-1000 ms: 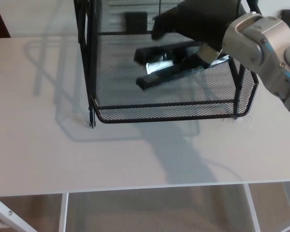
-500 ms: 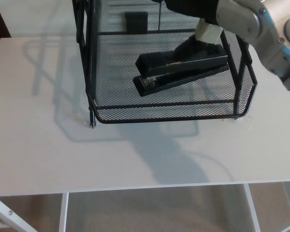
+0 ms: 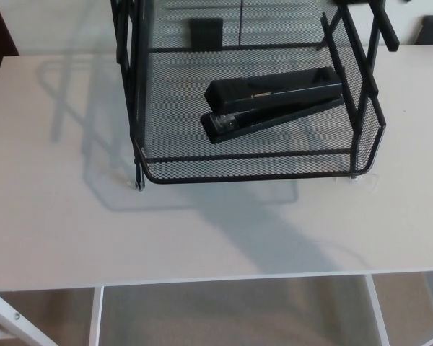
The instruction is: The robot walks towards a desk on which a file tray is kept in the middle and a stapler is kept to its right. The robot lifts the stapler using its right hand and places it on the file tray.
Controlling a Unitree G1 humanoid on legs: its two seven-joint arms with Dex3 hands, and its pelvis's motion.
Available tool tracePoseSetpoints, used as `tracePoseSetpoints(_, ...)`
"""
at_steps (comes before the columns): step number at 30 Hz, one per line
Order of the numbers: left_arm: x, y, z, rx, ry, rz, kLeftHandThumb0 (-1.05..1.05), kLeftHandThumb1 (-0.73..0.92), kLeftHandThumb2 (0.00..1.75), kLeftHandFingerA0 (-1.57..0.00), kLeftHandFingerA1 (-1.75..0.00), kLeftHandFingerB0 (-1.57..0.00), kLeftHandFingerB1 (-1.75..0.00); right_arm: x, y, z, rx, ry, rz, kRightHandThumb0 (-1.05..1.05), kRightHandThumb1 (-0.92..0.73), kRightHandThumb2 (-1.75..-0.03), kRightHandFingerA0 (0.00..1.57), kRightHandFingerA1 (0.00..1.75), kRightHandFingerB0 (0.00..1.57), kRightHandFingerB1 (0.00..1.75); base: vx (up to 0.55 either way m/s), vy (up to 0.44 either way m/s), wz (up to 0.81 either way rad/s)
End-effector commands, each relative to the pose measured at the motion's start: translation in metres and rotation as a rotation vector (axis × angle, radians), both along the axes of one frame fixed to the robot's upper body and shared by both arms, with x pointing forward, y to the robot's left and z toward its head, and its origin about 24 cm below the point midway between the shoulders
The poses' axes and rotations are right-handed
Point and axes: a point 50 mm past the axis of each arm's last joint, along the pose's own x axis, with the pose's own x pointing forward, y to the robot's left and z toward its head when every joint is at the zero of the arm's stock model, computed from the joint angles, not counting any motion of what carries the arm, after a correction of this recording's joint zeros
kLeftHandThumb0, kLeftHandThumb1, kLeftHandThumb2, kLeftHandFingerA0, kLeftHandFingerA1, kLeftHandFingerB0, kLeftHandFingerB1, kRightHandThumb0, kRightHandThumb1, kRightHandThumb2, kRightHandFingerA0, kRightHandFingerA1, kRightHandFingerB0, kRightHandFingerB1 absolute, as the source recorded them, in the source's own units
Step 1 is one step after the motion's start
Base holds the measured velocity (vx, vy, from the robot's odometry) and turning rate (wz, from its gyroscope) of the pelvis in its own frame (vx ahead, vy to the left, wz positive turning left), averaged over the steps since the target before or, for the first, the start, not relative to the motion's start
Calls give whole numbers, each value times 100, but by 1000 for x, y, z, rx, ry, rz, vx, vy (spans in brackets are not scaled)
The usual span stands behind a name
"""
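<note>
A black stapler lies on its side in the lower shelf of the black wire-mesh file tray, its head pointing to the front left. The tray stands at the middle back of the white desk. Neither of my hands shows in the head view, and nothing touches the stapler.
The tray's upright posts rise along its left side, and more posts stand at its right rear. The desk's front edge runs across the lower picture, with brown floor below it. A dark object sits at the back right.
My right hand let go of the stapler and drew away up and to the right, out of the picture. The stapler stays lying in the tray.
</note>
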Motion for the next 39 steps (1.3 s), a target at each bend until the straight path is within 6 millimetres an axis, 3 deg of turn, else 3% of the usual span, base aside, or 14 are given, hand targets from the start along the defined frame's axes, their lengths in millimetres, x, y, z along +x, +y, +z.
tracePoseSetpoints(1, 0, 4, 6, 33, -15, -73, -72, 74, 99, -17, -51, -13, -48, -145, -175, 70, 531, -198, -167, -68, -52, -90, 0, 24, 1, 29, 0, 0, 0)
tracePoseSetpoints(3, 0, 4, 7, 28, -24, -60, -69, 91, 67, -22, -44, -15, -39, -166, -210, 62, 665, -220, -263, -69, -49, -90, 0, 26, 6, 39, 0, 0, 0)
tracePoseSetpoints(5, -1, 3, 8, 19, -31, -45, -71, 73, 97, -18, -51, -13, -49, -184, -247, 44, 800, -271, -447, -71, -69, -61, 89, 150, 13, 30, 0, 0, 0)
tracePoseSetpoints(8, -1, 4, 8, 23, -42, -62, -72, 73, 98, -20, -53, -13, -49, -207, -299, 6, 933, -384, -583, -56, -52, -83, 68, 86, 11, 42, 0, 0, 0)
tracePoseSetpoints(9, 3, 6, 10, 43, -33, -79, -73, 73, 99, -21, -52, -14, -49, -216, -311, -7, 1030, -389, -649, -55, -65, -59, 86, 150, 19, 34, 0, 0, 0)
tracePoseSetpoints(10, 7, 5, 11, 15, -58, -40, -69, 89, 66, -21, -45, -16, -40, -223, -322, -23, 1039, -444, -703, -57, -51, -85, 46, 77, 15, 45, 0, 0, 0)
tracePoseSetpoints(13, 8, 5, 11, 39, -50, -66, -75, 73, 100, -19, -51, -14, -48, -229, -341, -54, 987, -438, -873, -51, -63, -60, 24, 45, 26, 31, 0, 0, 0)
tracePoseSetpoints(23, 6, 4, 9, 56, -26, -80, -73, 73, 100, -19, -51, -13, -48, -250, -352, -222, 1077, -90, -1262, -46, -65, -60, 13, 38, 20, 30, 0, 0, 0)
tracePoseSetpoints(26, 2, 5, 8, 26, -38, -36, -71, 89, 66, -21, -42, -16, -38, -251, -343, -269, 1211, -58, -1340, -52, -59, -57, 36, 58, 26, 30, 0, 0, 0)
tracePoseSetpoints(29, 3, 4, 10, 20, -43, -56, -70, 90, 67, -18, -44, -13, -40, -246, -334, -295, 1597, 80, -1373, -51, -63, -59, 53, 157, 12, 26, 0, 0, 0)
tracePoseSetpoints(30, 4, 4, 10, 16, -49, -48, -69, 89, 66, -18, -44, -13, -39, -243, -332, -299, 1727, 87, -1372, -59, -55, -80, 49, 101, 5, 34, 0, 0, 0)
tracePoseSetpoints(32, 5, 4, 12, 12, -60, -35, -70, 88, 66, -20, -44, -14, -40, -238, -330, -307, 1930, 55, -1403, -46, -59, -58, 53, 114, 17, 31, 0, 0, 0)
tracePoseSetpoints(34, 7, 5, 14, 32, -60, -59, -71, 91, 67, -19, -43, -14, -39, -232, -321, -323, 2166, -20, -1333, -43, -57, -77, 0, 4, 6, 21, 0, 0, 0)
tracePoseSetpoints(39, 5, 5, 11, 50, -55, -66, -74, 73, 100, -18, -51, -14, -48, -240, -300, -354, 1985, 293, -1474, -70, -50, -83, 0, 15, 0, 7, 0, 0, 0)
